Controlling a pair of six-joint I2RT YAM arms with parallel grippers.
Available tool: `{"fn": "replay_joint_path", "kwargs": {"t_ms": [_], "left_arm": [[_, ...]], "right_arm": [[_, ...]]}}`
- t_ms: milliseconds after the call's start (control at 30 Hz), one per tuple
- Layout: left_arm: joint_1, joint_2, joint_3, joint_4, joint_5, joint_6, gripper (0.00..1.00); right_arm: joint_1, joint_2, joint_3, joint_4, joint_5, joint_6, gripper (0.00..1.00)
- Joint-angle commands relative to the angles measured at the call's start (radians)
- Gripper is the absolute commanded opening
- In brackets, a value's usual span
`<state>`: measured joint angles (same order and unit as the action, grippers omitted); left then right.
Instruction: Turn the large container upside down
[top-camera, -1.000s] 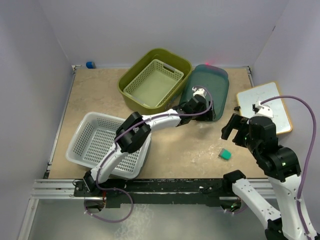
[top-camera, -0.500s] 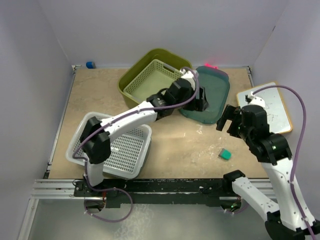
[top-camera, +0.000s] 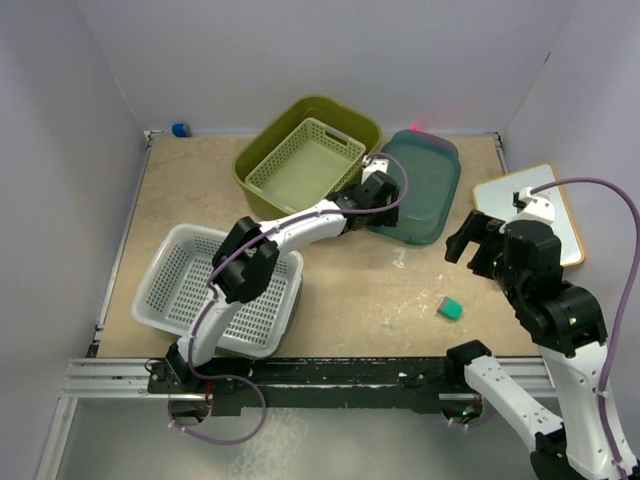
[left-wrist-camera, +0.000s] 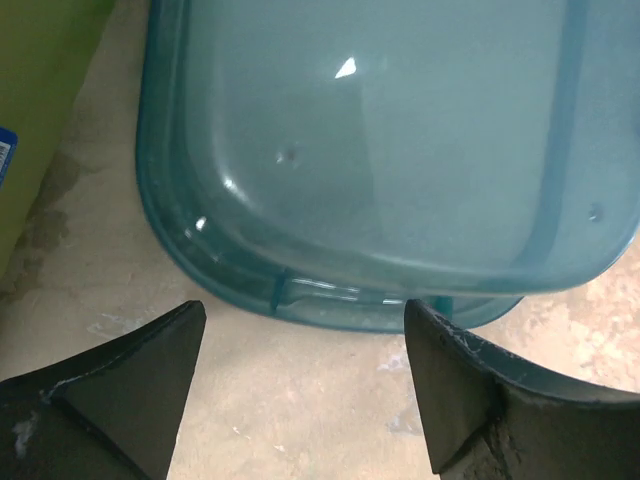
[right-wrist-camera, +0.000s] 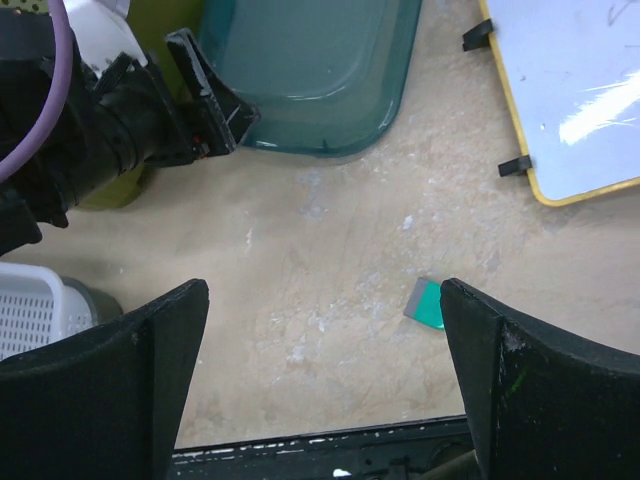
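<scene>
The large teal container (top-camera: 422, 180) lies flat on the table at the back right and seems to rest rim down with its smooth base up. In the left wrist view it (left-wrist-camera: 400, 140) fills the upper frame. My left gripper (top-camera: 383, 208) is open and empty just short of the container's near left corner; its fingertips (left-wrist-camera: 130, 385) do not touch it. It also shows in the right wrist view (right-wrist-camera: 215, 95). My right gripper (top-camera: 470, 248) is open and empty, raised over bare table to the right of the container (right-wrist-camera: 310, 60).
An olive tub (top-camera: 262, 165) holding a pale green basket (top-camera: 305, 165) stands left of the container. A white basket (top-camera: 215, 290) sits at the front left. A small green block (top-camera: 451, 309) lies on the table, and a whiteboard (top-camera: 530, 210) lies at the right.
The left gripper has come off the teal container and drawn back to its near left corner. The container is in about the same place and now lies flat. The right arm has moved slightly.
</scene>
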<state>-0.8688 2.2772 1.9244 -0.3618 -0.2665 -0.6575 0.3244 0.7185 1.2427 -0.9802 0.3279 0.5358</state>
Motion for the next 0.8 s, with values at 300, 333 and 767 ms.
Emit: {"fn": "replay_joint_path", "kwargs": {"t_ms": [300, 333, 767], "left_arm": [[0.099, 0.100, 0.116, 0.197, 0.283, 0.073, 0.78], [0.100, 0.121, 0.148, 0.192, 0.309, 0.082, 0.78], [0.061, -0.022, 0.105, 0.193, 0.339, 0.124, 0.77]], "right_arm": [[-0.001, 0.008, 0.038, -0.036, 0.069, -0.062, 1.00], [-0.001, 0.007, 0.036, -0.035, 0.066, -0.062, 1.00], [-0.001, -0.029, -0.021, -0.033, 0.039, -0.037, 1.00]]}}
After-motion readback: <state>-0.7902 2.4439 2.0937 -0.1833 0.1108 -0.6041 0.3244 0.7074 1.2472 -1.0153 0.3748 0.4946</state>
